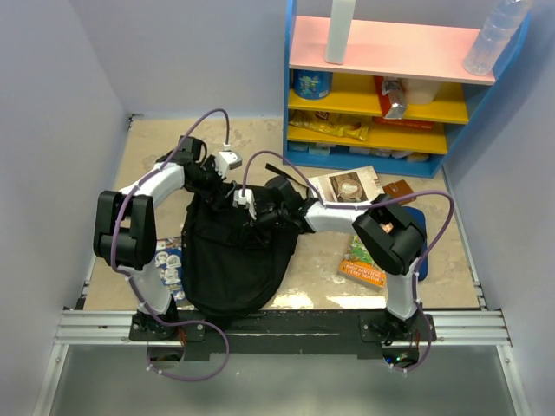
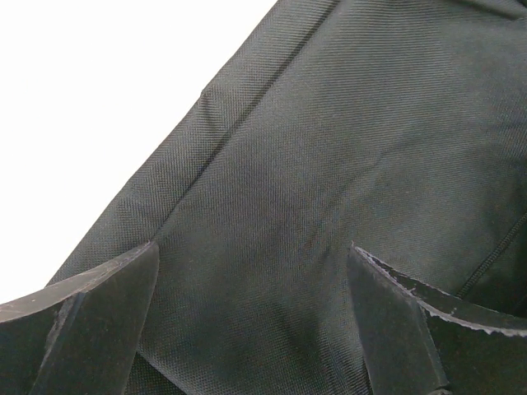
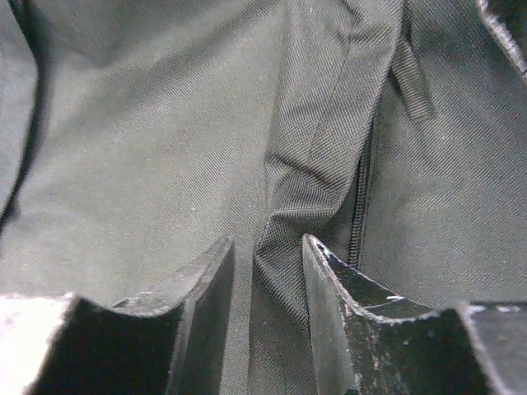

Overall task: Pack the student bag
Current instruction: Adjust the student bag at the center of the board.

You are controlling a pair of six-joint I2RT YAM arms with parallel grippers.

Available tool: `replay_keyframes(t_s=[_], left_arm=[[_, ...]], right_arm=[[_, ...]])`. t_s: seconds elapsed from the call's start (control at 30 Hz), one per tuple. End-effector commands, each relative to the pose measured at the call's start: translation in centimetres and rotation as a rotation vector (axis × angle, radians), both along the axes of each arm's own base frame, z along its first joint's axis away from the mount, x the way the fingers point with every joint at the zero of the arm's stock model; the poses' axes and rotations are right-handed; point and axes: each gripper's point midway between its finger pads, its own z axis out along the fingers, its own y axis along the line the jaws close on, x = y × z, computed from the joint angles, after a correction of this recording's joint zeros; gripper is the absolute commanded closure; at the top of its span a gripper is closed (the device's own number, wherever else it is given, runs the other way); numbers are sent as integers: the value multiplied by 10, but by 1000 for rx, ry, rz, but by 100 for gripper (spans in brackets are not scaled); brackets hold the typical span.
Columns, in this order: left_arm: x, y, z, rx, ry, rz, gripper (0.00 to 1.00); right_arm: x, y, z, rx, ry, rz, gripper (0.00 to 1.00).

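Observation:
The student bag (image 1: pixel 230 256) is a soft black backpack lying at the centre-left of the table, its top toward both grippers. My left gripper (image 1: pixel 208 178) is at the bag's upper left edge. In the left wrist view its jaws (image 2: pixel 254 247) stand wide apart over flat black fabric (image 2: pixel 329 148), holding nothing. My right gripper (image 1: pixel 264 212) is at the bag's upper right. In the right wrist view it (image 3: pixel 268 240) is closing on a raised fold of bag fabric (image 3: pixel 309 164) next to a zipper (image 3: pixel 360 206).
A book (image 1: pixel 347 186) lies at the back right and another (image 1: pixel 362 260) beside the right arm. A third book (image 1: pixel 169 264) sticks out from under the bag's left side. A dark-blue case (image 1: pixel 418 218) lies behind the right arm. A coloured shelf unit (image 1: pixel 390 87) stands at the back right.

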Motion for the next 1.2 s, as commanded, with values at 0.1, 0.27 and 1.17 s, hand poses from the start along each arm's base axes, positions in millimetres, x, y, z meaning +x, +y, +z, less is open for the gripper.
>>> replay_keyframes(t_s=[0.1,0.27,1.17], left_arm=[[-9,3,-9,16,15,-49,0],[-7,2,-4,10,16,-55,0],[-67,-17,-38,241,-37,-350,0]], right_arm=[[-22,11,-4,59,53,-41,62],[-26,2,-31,23,109,-131,67],[-5,-31,-76,-119,-126,-529,88]])
